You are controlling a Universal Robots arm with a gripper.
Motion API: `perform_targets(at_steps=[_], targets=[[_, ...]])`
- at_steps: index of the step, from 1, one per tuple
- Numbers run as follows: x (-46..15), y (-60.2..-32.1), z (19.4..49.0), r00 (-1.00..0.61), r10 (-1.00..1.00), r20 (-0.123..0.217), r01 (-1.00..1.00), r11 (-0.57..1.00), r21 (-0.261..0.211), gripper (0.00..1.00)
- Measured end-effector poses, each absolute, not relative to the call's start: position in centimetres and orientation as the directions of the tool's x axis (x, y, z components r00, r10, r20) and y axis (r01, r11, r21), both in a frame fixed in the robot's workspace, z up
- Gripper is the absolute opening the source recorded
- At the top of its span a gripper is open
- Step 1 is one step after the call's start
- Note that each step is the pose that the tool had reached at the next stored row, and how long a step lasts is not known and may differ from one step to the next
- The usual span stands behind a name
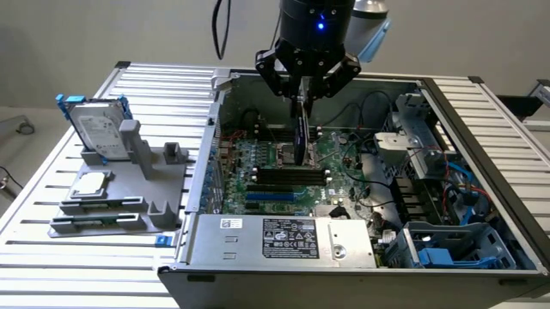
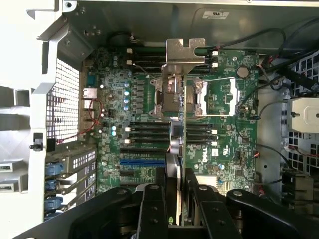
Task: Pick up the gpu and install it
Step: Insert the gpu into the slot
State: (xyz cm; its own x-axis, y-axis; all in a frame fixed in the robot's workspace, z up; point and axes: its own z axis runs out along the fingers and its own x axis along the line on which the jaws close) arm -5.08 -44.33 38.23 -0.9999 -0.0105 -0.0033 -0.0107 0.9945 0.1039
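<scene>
Presently, the black two-fingered pincer [image 1: 305,96] stands over the open grey metal computer case [image 1: 481,129], pressed together on the gpu [image 1: 301,138], a thin rectangular card with a green circuit board on one face. The card hangs straight down from the pincer, on edge and upright, gripped at its upper edge. In the wrist view the pincer [image 2: 178,191] has one black finger [image 2: 152,204] on each face of the gpu [image 2: 178,144], and the card's silver metal bracket sits at the end farthest from the pincer.

Directly beneath the pincer lies the green motherboard [image 1: 275,161], fixed flat in the floor of the case. The card's lower edge is over the middle of that board [image 2: 139,99], close to the black memory slots and the processor socket. Whether the edge touches the board cannot be told.

Below the pincer and nearer the camera in the exterior view, the silver box-shaped power supply [image 1: 284,237] with a black label sits inside the case.

Well apart from the pincer, toward the exterior view's left and outside the case, a grey plastic holder [image 1: 129,193] rests on the slatted aluminium bench [image 1: 86,270]. It carries a silver hard drive in a blue frame [image 1: 96,132], standing upright, and a small square silver processor chip [image 1: 89,185], lying flat.
</scene>
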Motion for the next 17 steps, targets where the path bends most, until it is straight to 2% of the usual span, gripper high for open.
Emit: perform_targets(at_steps=[6, 17], targets=[[-5.08, -44.43, 38.15, -1.000, -0.014, -0.003, -0.015, 0.994, 0.110, 0.26], [-5.08, -44.43, 37.68, -0.978, -0.208, -0.006, -0.207, 0.970, 0.131, 0.26]])
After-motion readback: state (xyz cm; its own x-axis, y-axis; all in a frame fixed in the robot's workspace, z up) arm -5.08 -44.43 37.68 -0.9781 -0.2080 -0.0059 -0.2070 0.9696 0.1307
